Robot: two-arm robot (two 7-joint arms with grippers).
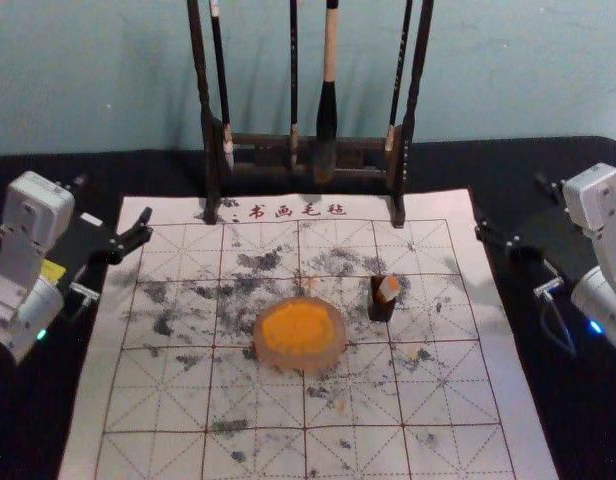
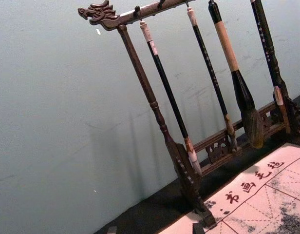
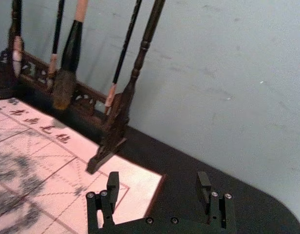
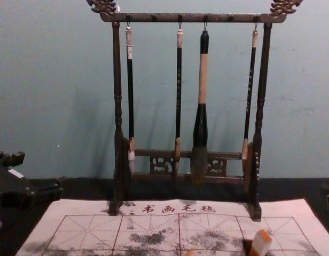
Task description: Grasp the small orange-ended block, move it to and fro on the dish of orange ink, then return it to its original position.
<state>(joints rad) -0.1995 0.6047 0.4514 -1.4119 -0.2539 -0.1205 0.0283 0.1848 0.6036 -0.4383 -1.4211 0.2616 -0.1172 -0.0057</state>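
Head view: block (image 1: 389, 289) between end effectors (image 1: 509, 207)

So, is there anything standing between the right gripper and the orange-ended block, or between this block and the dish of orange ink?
Nothing visible stands between the right gripper and the orange-ended block. Toward the dish, the dark piece against the block juts out slightly; beyond it is just flat mat.

Pale blue-green wall (image 1: 518, 70), faintly scuffed, black tabletop (image 1: 498, 168) before it

Left hand (image 1: 114, 200), right hand (image 1: 510, 205), both spread
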